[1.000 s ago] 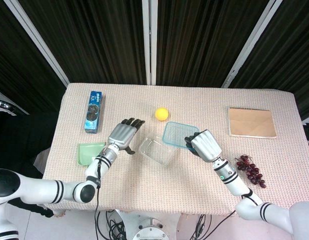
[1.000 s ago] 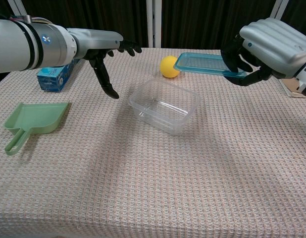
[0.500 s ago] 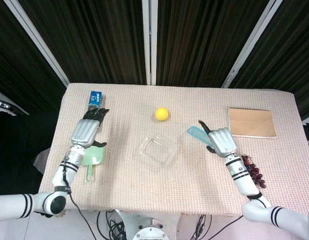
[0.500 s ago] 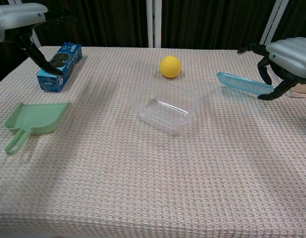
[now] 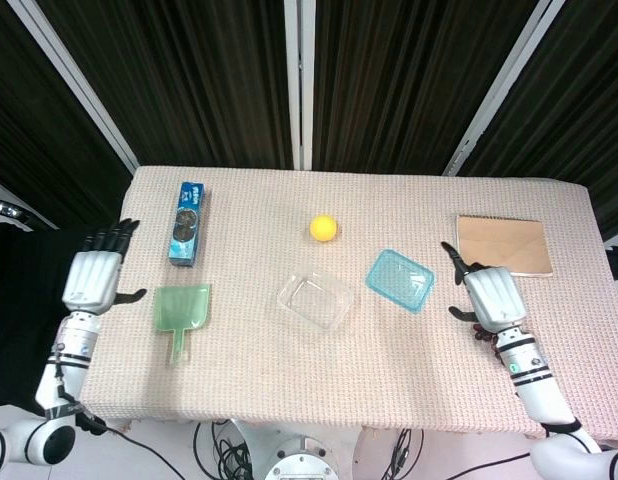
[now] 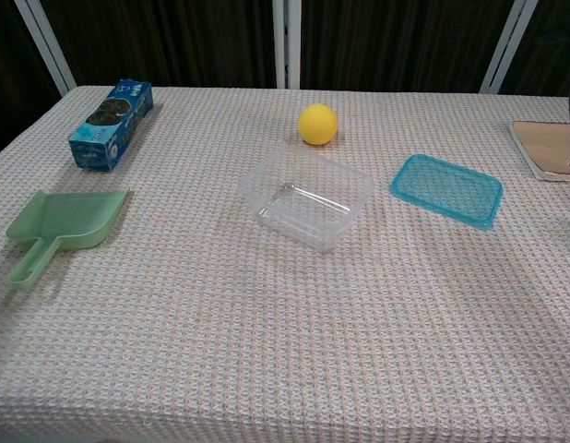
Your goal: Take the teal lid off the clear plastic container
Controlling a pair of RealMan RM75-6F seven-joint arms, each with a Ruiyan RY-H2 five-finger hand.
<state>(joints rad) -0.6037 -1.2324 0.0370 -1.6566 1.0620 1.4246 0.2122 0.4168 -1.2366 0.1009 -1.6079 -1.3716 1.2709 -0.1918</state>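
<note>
Released since the earlier frame, lid (image 5: pixel 400 280) lies flat beside container (image 5: pixel 315 302), while both hands (image 5: pixel 92 280) (image 5: pixel 492 297) are withdrawn, fingers spread and empty.

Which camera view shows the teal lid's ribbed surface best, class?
The chest view: the teal lid lies close and large, so its rim and ribbing show. The head view shows the whole lid flat on the table, beside the clear container, but small.

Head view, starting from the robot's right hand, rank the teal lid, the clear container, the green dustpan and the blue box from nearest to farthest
From the right hand:
1. Teal lid, just left of the hand.
2. Clear container, mid-table.
3. Green dustpan, on the left side.
4. Blue box, at the far-left back; close to the dustpan's rank, but slightly farther.
</note>
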